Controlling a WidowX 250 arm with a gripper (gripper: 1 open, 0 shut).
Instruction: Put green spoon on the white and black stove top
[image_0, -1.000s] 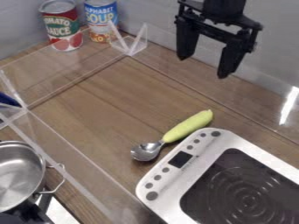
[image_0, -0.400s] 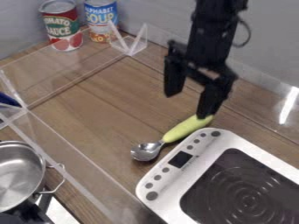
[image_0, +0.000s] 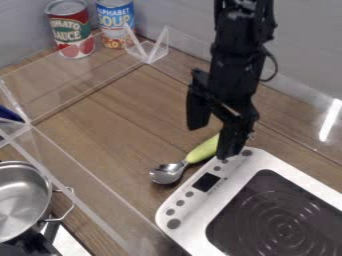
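The green spoon lies flat on the wooden table, its silver bowl at the lower left and its yellow-green handle running up to the right, partly hidden behind one finger. My gripper hangs straight down just above the handle, open, with its dark fingers on either side of it and nothing held. The white and black stove top sits at the lower right, its near corner close to the spoon.
A steel pot stands at the lower left. Two cans sit at the back left behind a clear plastic barrier. A blue object shows at the left edge.
The gripper has come down from the upper right towards the spoon handle and has rolled a little. The jaws stayed open. The spoon has not moved.
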